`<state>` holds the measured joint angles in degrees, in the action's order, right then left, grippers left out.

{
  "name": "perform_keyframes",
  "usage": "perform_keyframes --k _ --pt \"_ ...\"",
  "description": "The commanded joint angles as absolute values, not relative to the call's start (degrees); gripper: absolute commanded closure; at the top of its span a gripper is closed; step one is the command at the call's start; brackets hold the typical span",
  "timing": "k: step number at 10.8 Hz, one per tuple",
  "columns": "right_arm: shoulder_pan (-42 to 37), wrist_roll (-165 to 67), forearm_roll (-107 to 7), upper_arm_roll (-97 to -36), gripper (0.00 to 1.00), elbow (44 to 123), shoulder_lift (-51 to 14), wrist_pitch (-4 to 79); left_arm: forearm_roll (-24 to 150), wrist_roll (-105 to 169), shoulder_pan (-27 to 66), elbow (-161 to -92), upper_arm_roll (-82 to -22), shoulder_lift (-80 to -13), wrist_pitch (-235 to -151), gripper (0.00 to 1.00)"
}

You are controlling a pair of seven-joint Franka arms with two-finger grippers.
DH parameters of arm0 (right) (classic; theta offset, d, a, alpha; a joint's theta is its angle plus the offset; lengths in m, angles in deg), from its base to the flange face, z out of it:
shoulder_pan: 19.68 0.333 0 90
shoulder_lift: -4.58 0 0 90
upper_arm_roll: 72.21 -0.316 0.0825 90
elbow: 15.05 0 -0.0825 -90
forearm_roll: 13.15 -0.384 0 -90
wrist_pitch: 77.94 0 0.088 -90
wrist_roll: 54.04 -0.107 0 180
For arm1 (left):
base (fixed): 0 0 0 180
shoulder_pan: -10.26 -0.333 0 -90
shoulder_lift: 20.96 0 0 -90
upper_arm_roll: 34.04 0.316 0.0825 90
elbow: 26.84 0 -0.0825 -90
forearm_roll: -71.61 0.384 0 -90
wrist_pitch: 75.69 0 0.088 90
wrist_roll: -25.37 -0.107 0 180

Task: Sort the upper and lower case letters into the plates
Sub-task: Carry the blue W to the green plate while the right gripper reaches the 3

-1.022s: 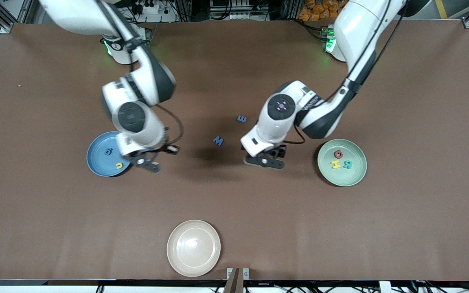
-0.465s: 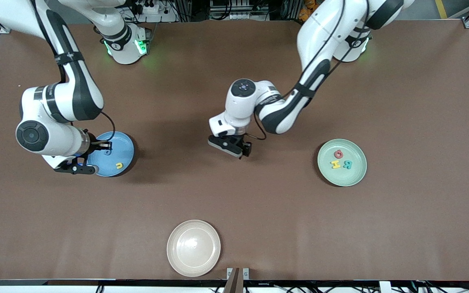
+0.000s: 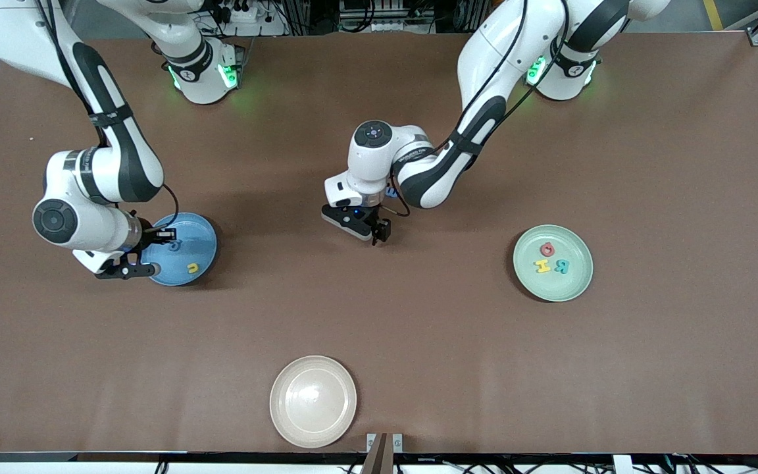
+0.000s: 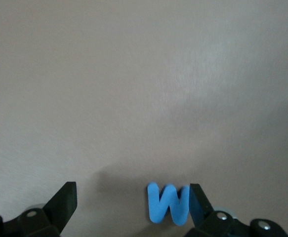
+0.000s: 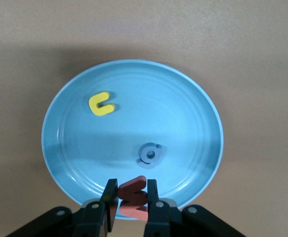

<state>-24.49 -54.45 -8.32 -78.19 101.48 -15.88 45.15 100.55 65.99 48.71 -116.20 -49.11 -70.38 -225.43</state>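
Right gripper (image 5: 129, 207) hangs over the blue plate's (image 5: 193, 103) rim, fingers pinching a coral red letter (image 5: 133, 196) directly above it, while the left gripper (image 4: 129, 210), spread wide, straddles the blue W (image 4: 168, 203) lying flat at mid-table.

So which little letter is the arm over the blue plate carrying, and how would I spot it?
Find the blue plate toward the right arm's end of the table; the right pincer hangs over its rim. Between the pincer's two black fingers sits a coral red letter. The plate's other letters, a yellow one and a grey-blue one, lie flat and untouched inside it.
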Motion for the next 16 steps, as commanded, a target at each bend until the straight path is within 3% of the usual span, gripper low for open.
perform_keyframes --k 1,6,7,8,9,10,12,13,16 --pt "-23.4 -54.0 -9.1 -78.2 0.00 100.0 -15.3 44.4 101.5 68.1 49.9 -114.2 -48.5 -73.3 -228.1 0.00" --pt "-23.0 -53.8 -9.2 -76.5 0.00 96.2 -6.0 37.2 101.6 70.6 51.0 -114.3 -48.5 -73.3 -228.1 0.00" --pt "-22.8 -53.9 -9.3 -74.4 0.00 95.4 -3.5 36.8 102.1 70.6 51.0 -114.5 -48.6 -72.9 -228.1 0.14" --pt "-22.3 -53.6 -9.4 -72.6 0.00 94.0 -2.1 35.6 102.1 70.5 51.0 -114.6 -48.6 -72.9 -228.1 0.37" --pt "-22.4 -53.6 -9.4 -72.6 0.00 91.7 -1.3 32.4 101.9 70.6 51.1 -114.6 -48.6 -72.9 -228.1 0.53" --pt "-22.5 -53.7 -10.2 -72.8 0.00 89.8 -0.3 29.1 101.7 70.6 51.1 -114.6 -48.6 -72.9 -228.1 0.57" --pt "-22.6 -53.5 -15.2 -72.7 0.00 82.6 0.3 22.6 101.6 70.6 51.2 -114.6 -48.5 -72.9 -228.1 0.86" --pt "-22.5 -54.0 -15.2 -72.8 0.00 79.9 0.2 20.2 101.5 70.6 51.4 -114.6 -48.5 -72.8 -228.1 0.94" --pt "-22.4 -54.0 -15.6 -72.8 0.00 78.5 0.4 18.0 101.4 70.6 51.2 -114.6 -48.6 -72.3 -227.9 0.98"
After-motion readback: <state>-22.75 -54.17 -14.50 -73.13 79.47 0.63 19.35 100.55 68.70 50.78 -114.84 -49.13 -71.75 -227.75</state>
